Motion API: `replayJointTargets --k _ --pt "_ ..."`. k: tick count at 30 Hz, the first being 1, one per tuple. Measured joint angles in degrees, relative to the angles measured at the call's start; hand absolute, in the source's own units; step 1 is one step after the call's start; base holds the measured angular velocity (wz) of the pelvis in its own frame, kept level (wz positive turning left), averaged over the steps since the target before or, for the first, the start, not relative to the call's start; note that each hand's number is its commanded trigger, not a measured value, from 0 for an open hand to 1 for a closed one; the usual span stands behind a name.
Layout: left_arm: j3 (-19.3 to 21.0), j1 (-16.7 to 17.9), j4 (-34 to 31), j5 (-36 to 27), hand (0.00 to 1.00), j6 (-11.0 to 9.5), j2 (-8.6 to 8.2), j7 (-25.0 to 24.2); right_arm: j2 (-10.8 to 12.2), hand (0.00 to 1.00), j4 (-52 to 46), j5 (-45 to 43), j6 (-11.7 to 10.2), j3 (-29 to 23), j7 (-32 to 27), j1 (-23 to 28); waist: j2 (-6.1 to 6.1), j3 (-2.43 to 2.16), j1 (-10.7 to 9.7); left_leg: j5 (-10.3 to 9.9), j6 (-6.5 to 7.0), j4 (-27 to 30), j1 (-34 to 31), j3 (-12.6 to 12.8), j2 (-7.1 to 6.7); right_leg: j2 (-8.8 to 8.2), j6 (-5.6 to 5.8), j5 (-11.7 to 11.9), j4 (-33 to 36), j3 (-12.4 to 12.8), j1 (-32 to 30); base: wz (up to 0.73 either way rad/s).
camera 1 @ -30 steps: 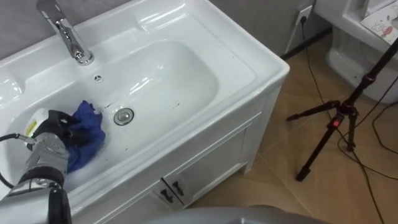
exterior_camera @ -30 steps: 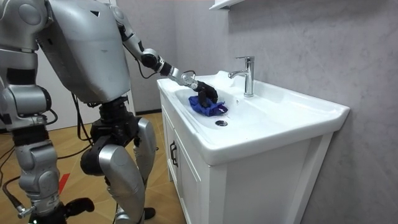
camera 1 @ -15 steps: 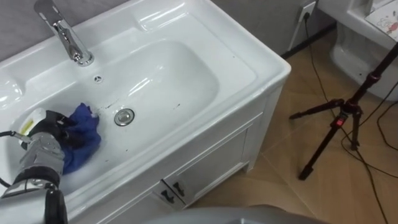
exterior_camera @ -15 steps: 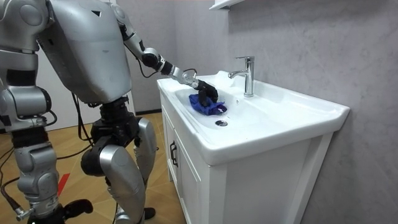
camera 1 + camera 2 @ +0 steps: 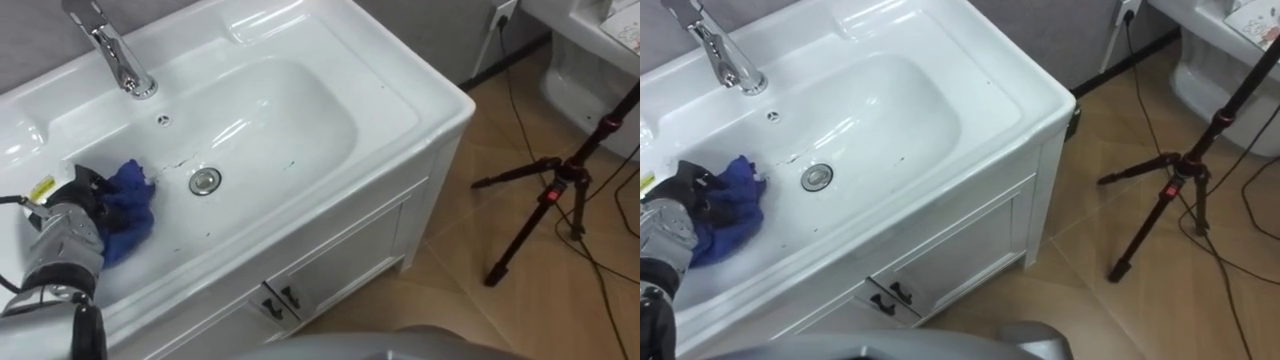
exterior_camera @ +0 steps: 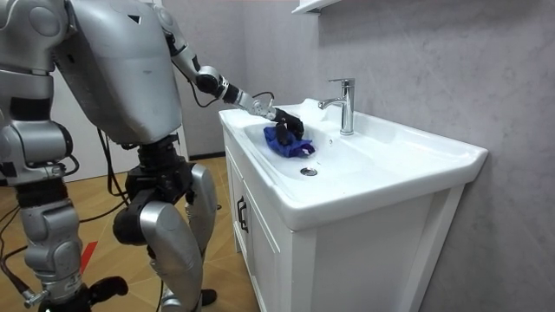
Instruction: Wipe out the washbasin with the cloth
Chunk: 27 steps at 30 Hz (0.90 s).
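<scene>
The white basin (image 5: 400, 95) is set in a white cabinet, with a chrome tap (image 5: 112, 52) at its back and a drain (image 5: 204, 180) in the bowl. A blue cloth (image 5: 127, 208) lies bunched on the bowl's left slope, just left of the drain. My left hand (image 5: 68, 222) is curled on the cloth and presses it against the bowl. The room view has this hand (image 6: 285, 126) on the cloth (image 6: 293, 146) in front of the tap. My right hand (image 6: 57, 293) hangs by my side at the room view's lower left.
Cabinet doors with dark handles (image 5: 279, 298) sit below the basin's front edge. A black tripod (image 5: 548, 198) stands on the wooden floor to the right, with cables around it. A white fixture (image 5: 590, 60) stands at the far right. I stand at the basin's left end.
My left hand has dragged the blue cloth a little to the left, away from the drain and up the bowl's side. The eye view has shifted slightly.
</scene>
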Motion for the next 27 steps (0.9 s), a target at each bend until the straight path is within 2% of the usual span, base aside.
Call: replayJointTargets --k 4,9,11,13,16,18,21,22,26,27 --pt "-0.9 0.0 -1.1 -0.1 1.00 0.6 0.22 1.4 0.0 0.00 0.1 -0.1 -0.8 0.0 -0.1 0.0 0.01 0.01 0.0 0.0 0.00 0.0 0.0 -0.9 -0.12 -0.20 0.06 0.0 -0.1 -0.3 0.0 0.08" --pt "-1.1 0.0 -0.9 -2.2 1.00 0.9 0.21 1.4 0.2 0.00 0.1 -0.4 -1.0 0.2 -1.3 -0.5 0.25 0.18 0.0 0.0 0.00 -0.1 0.2 -0.7 -0.22 -0.23 0.16 -0.2 0.2 -0.1 -0.4 -0.01" --pt "-1.7 0.0 0.0 -5.9 1.00 1.2 0.19 1.6 0.1 0.00 0.4 0.6 -1.0 1.1 -1.4 -0.6 -0.36 0.58 -0.1 0.0 0.00 -0.2 0.4 -0.7 -0.39 -0.30 0.09 -0.8 1.3 -0.2 -0.3 -0.02" --pt "-2.4 0.0 0.4 -9.1 1.00 1.6 0.09 1.6 0.2 0.00 0.5 1.5 -1.0 2.1 -1.5 -0.6 -0.85 0.62 -0.3 0.0 0.00 -0.2 0.7 -0.7 -0.61 -0.47 0.10 -1.5 2.3 -0.2 -0.5 0.02" --pt "-2.9 0.0 0.2 -11.3 1.00 1.9 -0.27 1.5 0.2 0.00 0.6 1.7 -1.0 2.4 -1.9 -0.4 -1.42 0.36 -0.7 0.0 0.01 -0.1 1.2 -0.7 -0.86 -0.69 0.19 -2.2 3.2 -0.2 -0.5 0.05" --pt "-3.5 0.0 0.0 -13.4 1.00 2.2 -0.52 1.5 0.2 0.00 0.7 1.8 -1.1 2.5 -2.2 -0.1 -2.05 0.12 -1.7 0.0 0.01 0.1 1.2 -0.7 -0.99 -0.85 0.33 -2.4 3.5 -0.2 -0.5 0.09" --pt "-5.1 -0.4 -0.1 -17.1 1.00 2.9 -0.71 1.6 0.3 0.00 0.7 4.1 -1.0 4.4 -2.5 -0.4 -3.47 -0.02 -2.0 0.0 0.02 0.5 0.6 -0.6 -1.17 -1.11 0.34 -2.7 4.4 -0.1 -1.3 0.01" --pt "-5.4 -1.3 0.3 -18.4 1.00 3.2 -1.04 2.0 0.4 0.00 0.7 4.6 -1.0 5.8 -2.5 -0.9 -4.26 0.07 -2.4 0.0 0.02 1.2 -0.3 -0.6 -1.19 -1.19 0.41 -2.7 4.4 -0.1 -1.8 0.12" --pt "-7.8 -4.9 1.8 -21.8 1.00 3.4 -2.51 3.7 0.7 0.00 2.0 5.1 -1.0 7.2 -2.7 -2.3 -4.62 0.10 -3.0 0.0 0.10 2.0 -3.7 0.1 -1.21 -1.31 0.75 -1.5 4.2 0.2 -5.0 -0.01" --pt "-7.8 -6.8 3.6 -23.5 1.00 3.4 -2.57 4.1 0.8 0.00 2.3 5.8 -1.0 8.0 -2.8 -3.4 -4.78 0.20 -3.0 0.3 0.47 2.1 -5.1 1.0 -1.28 -1.31 0.93 -0.9 4.3 0.9 -6.6 -0.23"
